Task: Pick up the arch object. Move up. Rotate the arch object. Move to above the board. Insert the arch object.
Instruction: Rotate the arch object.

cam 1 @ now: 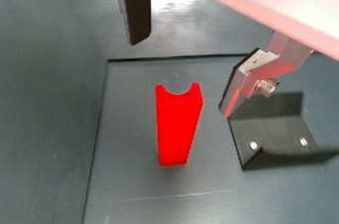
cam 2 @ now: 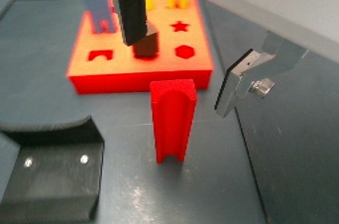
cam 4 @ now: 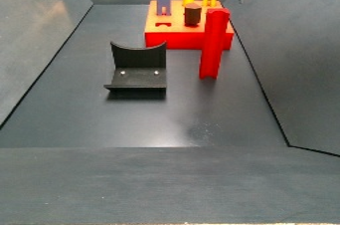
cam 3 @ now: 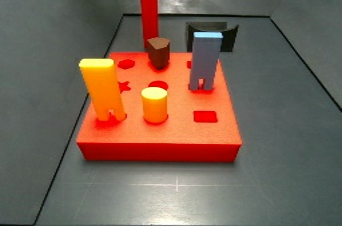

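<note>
The arch object [cam 1: 176,127] is a bright red tall slim block with a curved notch in its top end. It stands upright on the dark floor, just in front of the board [cam 2: 119,77]. In a side view the arch object [cam 3: 148,15] rises behind the board [cam 3: 174,142], and it is also seen beside it [cam 4: 213,42]. My gripper [cam 1: 185,61] hovers open above the arch object. One finger [cam 2: 133,15] and the opposite finger [cam 2: 245,79] stand wide apart on either side. Nothing is between them and neither touches the block.
The board carries a tall yellow block [cam 3: 98,88], a yellow cylinder [cam 3: 155,104], a dark brown block [cam 3: 159,52] and a blue-grey two-legged block [cam 3: 205,58]. The fixture [cam 4: 137,68] stands on the floor near the arch object. Sloping grey walls enclose the floor.
</note>
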